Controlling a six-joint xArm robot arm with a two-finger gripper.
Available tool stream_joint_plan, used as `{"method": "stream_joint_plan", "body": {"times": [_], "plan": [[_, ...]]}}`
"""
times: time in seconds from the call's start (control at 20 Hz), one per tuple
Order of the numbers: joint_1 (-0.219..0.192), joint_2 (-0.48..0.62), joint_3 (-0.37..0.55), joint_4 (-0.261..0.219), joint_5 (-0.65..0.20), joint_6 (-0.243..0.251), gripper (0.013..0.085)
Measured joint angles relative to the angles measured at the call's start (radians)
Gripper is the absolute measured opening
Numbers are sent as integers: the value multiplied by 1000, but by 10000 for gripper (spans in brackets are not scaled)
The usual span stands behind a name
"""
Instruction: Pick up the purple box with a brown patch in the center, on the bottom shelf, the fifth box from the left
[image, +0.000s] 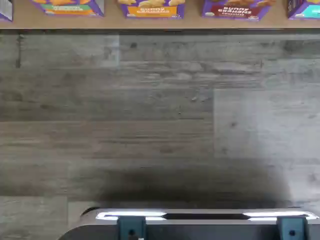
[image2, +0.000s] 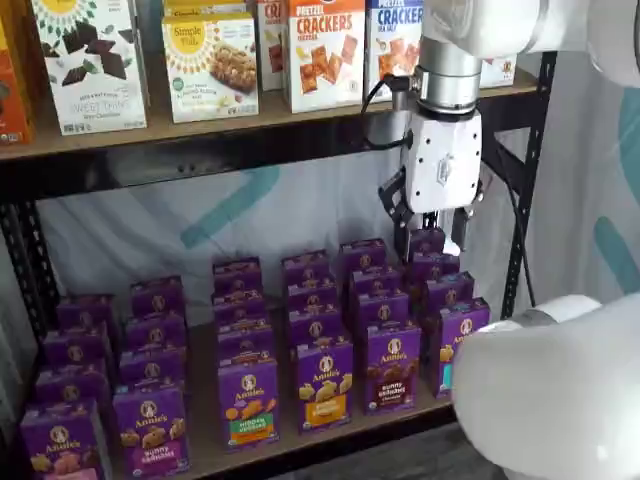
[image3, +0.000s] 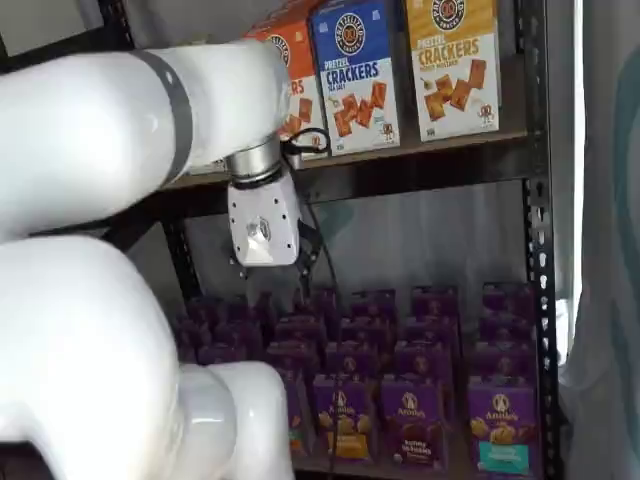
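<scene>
Gripper (image2: 432, 222) hangs under the upper shelf, above the back rows of purple cartons — black fingers spread with a clear gap between them, nothing held. The purple box (image2: 391, 366) with dark brown crackers stands upright at the front edge of the bottom shelf (image2: 210, 455), at about 7 o'clock from the gripper and well apart from it; also seen in a shelf view (image3: 411, 421). Its neighbour at 9 o'clock is an orange-band carton (image2: 323, 384). The wrist view shows grey plank floor (image: 160, 120) — the purple box (image: 235, 10) appears at the frame edge.
</scene>
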Motion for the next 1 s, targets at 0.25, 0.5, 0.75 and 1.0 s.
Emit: {"method": "stream_joint_plan", "body": {"times": [0.25,0.5,0.75,1.0], "plan": [[37,-9,7,-67,-11,47,850],[45,-16,25,-72,-29,57,850],[52,-11,79,-71,-112,67,850],[46,37,135,-46,-207,58,850]]}}
